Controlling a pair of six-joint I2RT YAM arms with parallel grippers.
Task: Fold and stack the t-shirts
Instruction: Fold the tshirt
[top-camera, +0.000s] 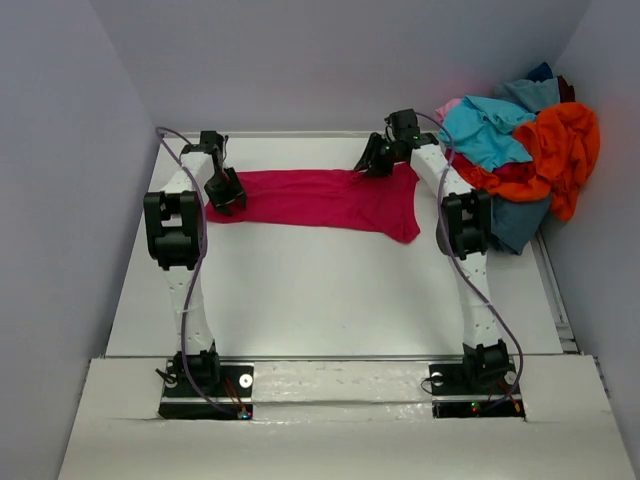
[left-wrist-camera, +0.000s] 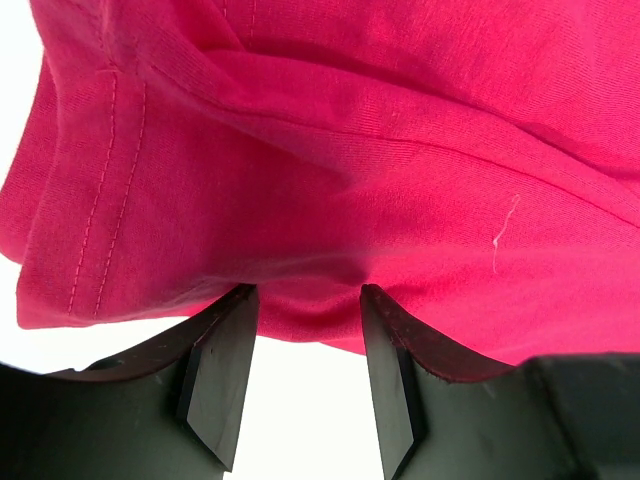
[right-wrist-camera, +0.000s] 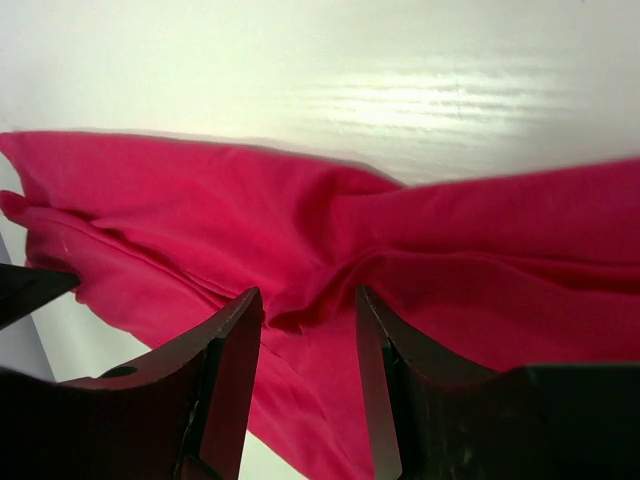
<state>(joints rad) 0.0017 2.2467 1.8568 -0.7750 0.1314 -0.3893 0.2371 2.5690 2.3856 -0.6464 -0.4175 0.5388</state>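
Two grippers, both open over cloth. The left gripper (left-wrist-camera: 308, 298) stands open at a bunched edge of the crimson t-shirt (left-wrist-camera: 400, 150) beside a stitched hem. The right gripper (right-wrist-camera: 308, 300) stands open over a fold, creases fanning out from it. Only the overhead view shows the shirt stretched between them across the far table (top-camera: 320, 300) — and a heap crowding the right arm: turquoise shirt (top-camera: 485, 130), orange shirt (top-camera: 565, 145).

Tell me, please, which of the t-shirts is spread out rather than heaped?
The crimson-magenta t-shirt: it alone lies spread out; the orange t-shirt and turquoise t-shirt sit heaped far right.
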